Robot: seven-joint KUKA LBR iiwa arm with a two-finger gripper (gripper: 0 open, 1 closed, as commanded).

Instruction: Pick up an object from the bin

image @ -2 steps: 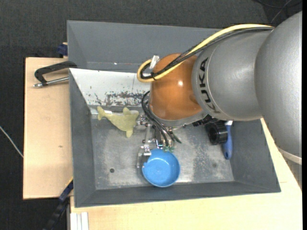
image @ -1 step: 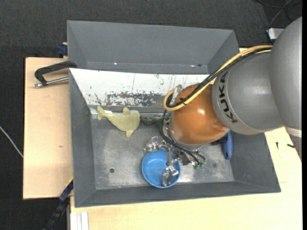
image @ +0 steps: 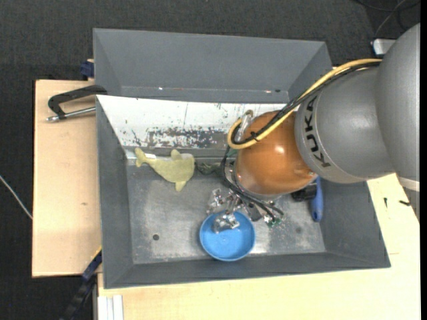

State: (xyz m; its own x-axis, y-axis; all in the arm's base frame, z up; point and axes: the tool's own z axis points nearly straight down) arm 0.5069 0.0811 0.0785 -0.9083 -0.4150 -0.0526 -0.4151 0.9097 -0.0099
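Note:
My gripper (image: 227,213) hangs low at the front middle of the bin, under the orange wrist cover. Its metal tip sits over the far rim of a round blue bowl (image: 229,241) that lies on the bin floor by the front wall. Whether it touches the bowl I cannot tell. A pale yellow dolphin-shaped toy (image: 171,167) lies to the left, near the back wall, well apart from the gripper.
A blue stick-like thing (image: 316,203) lies along the right wall, partly hidden by the arm. A small dark green piece (image: 207,169) rests next to the yellow toy's right end. The arm covers the bin's right half.

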